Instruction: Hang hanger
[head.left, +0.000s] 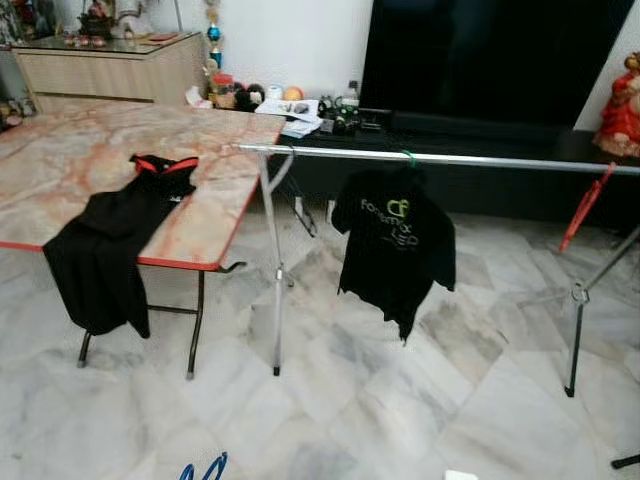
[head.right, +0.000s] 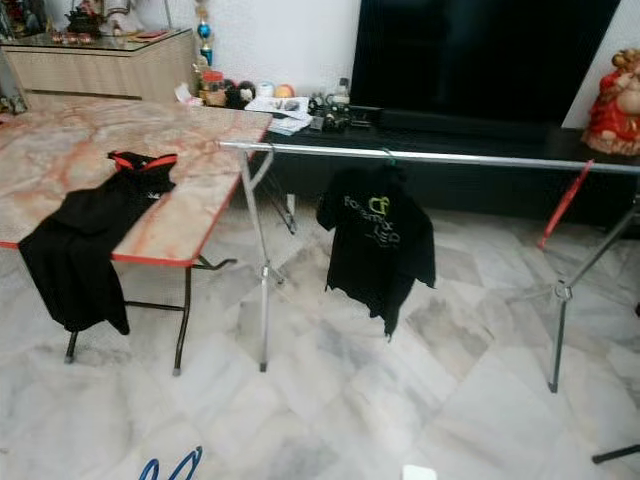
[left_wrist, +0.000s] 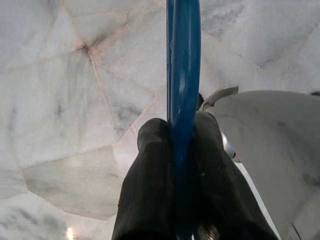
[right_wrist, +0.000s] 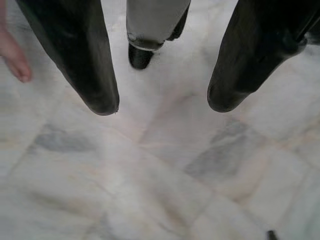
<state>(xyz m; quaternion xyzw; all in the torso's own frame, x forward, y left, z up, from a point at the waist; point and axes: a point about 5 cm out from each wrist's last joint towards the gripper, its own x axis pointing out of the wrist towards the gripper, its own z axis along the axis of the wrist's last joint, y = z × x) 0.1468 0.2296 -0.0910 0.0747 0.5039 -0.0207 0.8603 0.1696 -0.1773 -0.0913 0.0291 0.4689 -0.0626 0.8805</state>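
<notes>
Blue hanger (left_wrist: 184, 100) lengthwise between left gripper (left_wrist: 181, 131) jaws, over marble floor (left_wrist: 65, 100)

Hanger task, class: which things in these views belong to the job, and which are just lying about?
Job:
blue hanger, clamped in left gripper
clothes rail
right gripper, open above the floor

Lying about:
black T-shirt hung on the rail
black garment on marble table
television

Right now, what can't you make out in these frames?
- Blue hanger: left gripper shut on it; its hook and full shape are cut off by the left wrist view's edges, and the eye views catch just a tip at the bottom edge.
- Print on the hung black shirt: blurred, unreadable.
- Rail: its right end runs off frame.
</notes>
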